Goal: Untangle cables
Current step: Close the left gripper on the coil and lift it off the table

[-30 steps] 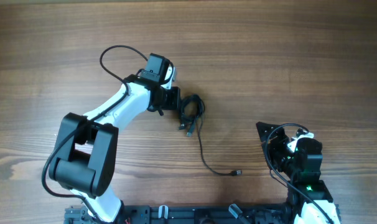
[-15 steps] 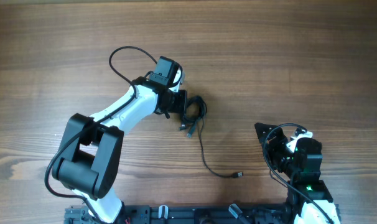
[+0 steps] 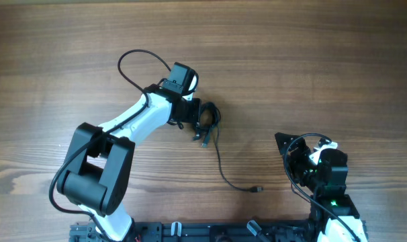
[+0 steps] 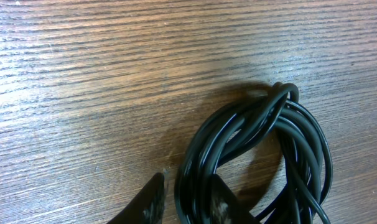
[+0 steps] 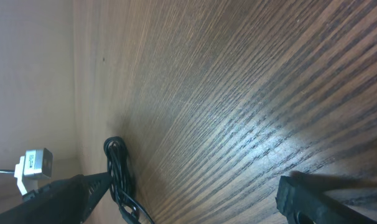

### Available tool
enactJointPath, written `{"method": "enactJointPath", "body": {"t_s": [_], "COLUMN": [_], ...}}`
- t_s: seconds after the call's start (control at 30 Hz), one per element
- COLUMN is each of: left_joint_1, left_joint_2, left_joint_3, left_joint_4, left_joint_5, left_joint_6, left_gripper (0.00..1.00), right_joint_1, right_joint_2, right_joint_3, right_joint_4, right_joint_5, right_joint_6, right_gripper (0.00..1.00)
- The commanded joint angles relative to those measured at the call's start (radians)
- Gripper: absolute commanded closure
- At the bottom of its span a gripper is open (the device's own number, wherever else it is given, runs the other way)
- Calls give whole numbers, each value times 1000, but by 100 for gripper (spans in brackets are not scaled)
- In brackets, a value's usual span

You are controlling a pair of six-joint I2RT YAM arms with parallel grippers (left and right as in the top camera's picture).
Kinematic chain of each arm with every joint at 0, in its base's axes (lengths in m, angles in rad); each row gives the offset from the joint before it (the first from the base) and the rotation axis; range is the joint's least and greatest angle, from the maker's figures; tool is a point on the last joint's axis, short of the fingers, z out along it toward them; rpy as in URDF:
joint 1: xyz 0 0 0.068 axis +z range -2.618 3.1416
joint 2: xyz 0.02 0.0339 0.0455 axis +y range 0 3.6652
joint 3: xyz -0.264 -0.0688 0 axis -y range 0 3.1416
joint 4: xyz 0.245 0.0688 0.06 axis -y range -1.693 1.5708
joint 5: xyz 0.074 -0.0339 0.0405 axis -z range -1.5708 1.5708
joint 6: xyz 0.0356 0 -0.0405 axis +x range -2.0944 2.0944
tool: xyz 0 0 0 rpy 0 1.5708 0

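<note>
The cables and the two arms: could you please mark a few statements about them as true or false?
1. The cables are mostly bunched, with one strand trailing away to a plug. True.
2. The right gripper holds that plug. False: it is wide open, empty and apart from the plug.
3. The left gripper has its fingers on either side of strands of the bunch. True.
4. The cables lie on a blue mat. False: they lie on the bare wooden table.
</note>
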Motion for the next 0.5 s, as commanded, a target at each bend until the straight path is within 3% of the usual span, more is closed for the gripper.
{"method": "enactJointPath", "body": {"t_s": [0.0,0.13,0.37,0.47], "left_joint_1": [-25,-43,-47,-50], "left_joint_2": [33,83,128,128], "left_joint_3": [-14,-14,-26,-47], "left_joint_4": [2,-2,-8,-5], "left_joint_5": [-24,-29,-27,-20], "left_joint_6": [-2,-2,-42,-79], "left_gripper": [83,96,96,79], "right_joint_1": [0,0,0,0], "right_joint_2": [20,20,20,19], "right_joint_3": [-10,-10,-10,-10], "right_joint_4": [-27,-27,-26,-23], "right_joint_5": [44,34,34,28], "right_joint_6": [-21,-21,31,-48], "right_gripper": [0,0,0,0]}}
